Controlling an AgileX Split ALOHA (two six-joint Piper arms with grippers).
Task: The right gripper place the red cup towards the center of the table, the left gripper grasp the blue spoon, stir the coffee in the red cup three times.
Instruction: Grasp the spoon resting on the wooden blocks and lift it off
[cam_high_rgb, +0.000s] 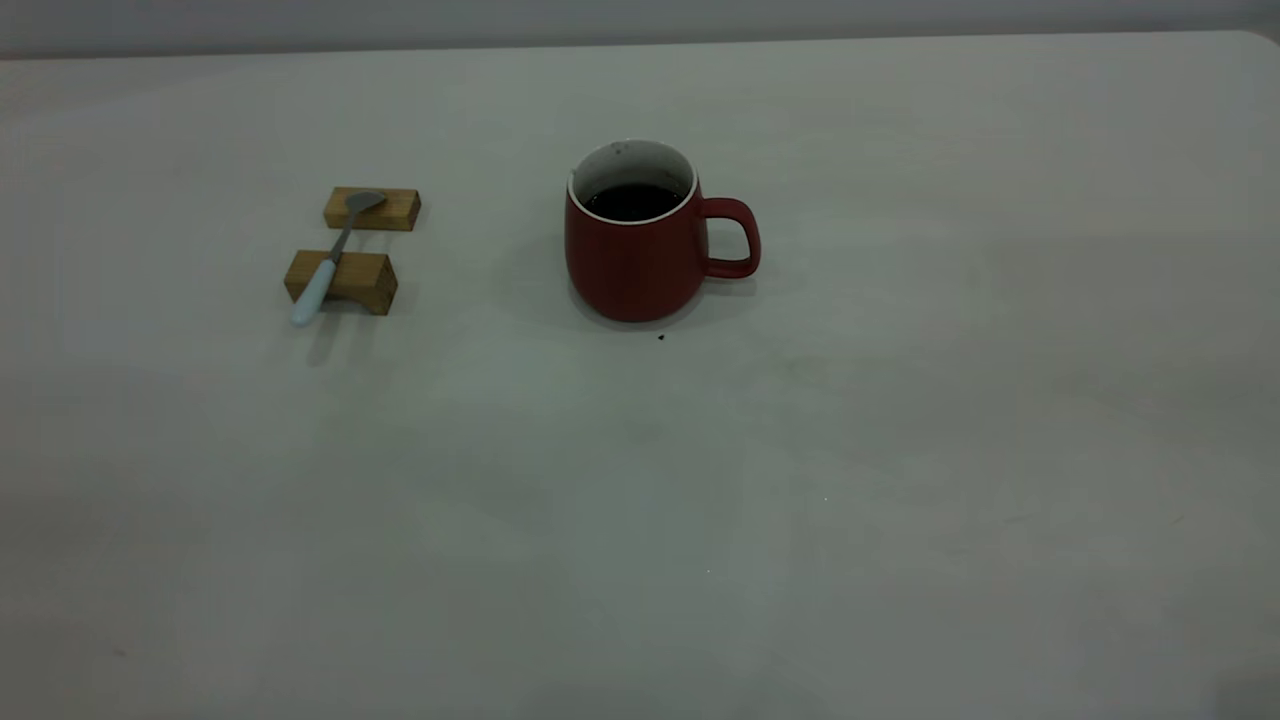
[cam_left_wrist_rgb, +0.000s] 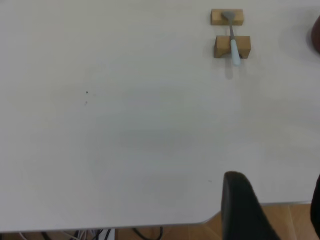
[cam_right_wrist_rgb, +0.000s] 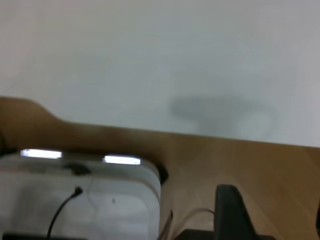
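on table (cam_high_rgb: 900, 450): one red cup (cam_high_rgb: 635, 262), one blue spoon (cam_high_rgb: 330, 262)

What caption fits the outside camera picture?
Red cup of coffee beside blue spoon resting across two wooden blocks.

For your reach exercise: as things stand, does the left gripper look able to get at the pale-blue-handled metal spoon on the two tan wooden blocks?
Probably yes. The pale-blue-handled metal spoon lies across two tan wooden blocks, handle raised off the pale grey table, with bare table before the left gripper.
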